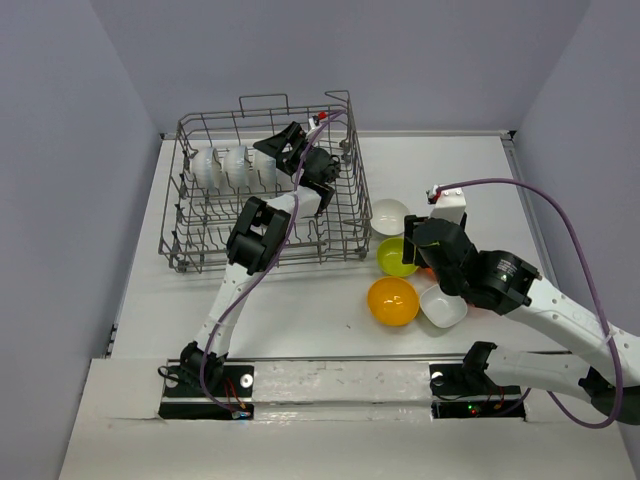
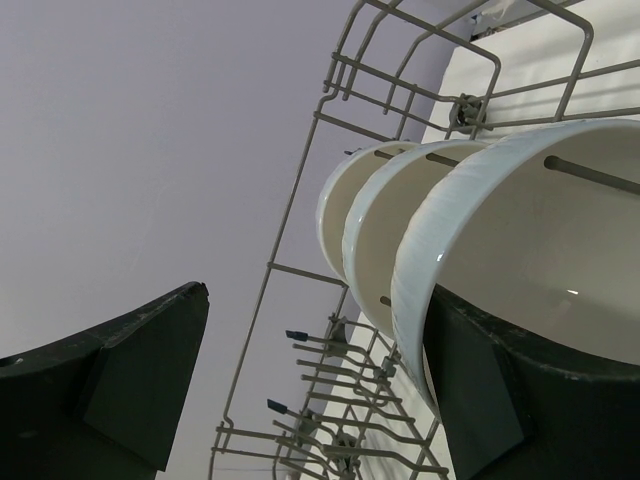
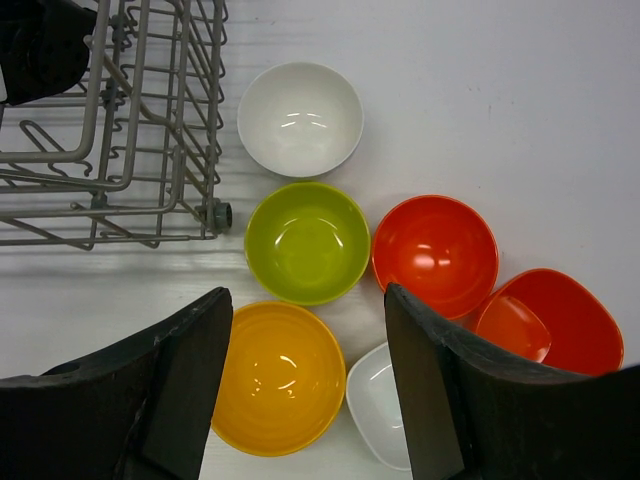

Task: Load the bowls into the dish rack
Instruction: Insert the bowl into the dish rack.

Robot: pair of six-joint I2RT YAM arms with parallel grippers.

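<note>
The dish rack (image 1: 188,225) stands at the back left with three white bowls (image 1: 225,165) on edge between its tines. My left gripper (image 1: 283,152) is inside the rack, open and holding nothing (image 2: 315,300); the nearest white bowl (image 2: 520,240) overlaps its right finger. Over the loose bowls hovers my right gripper (image 3: 308,295), open and empty. Below it lie a white round bowl (image 3: 300,118), a lime green bowl (image 3: 307,240), an orange-yellow bowl (image 3: 275,380), a red-orange round bowl (image 3: 435,252), a red-orange squarish bowl (image 3: 560,320) and a white squarish bowl (image 3: 378,400).
The rack's corner foot (image 3: 220,215) sits just left of the green bowl. Grey walls close in the table on the left, back and right. A purple cable (image 1: 560,215) loops above the right arm.
</note>
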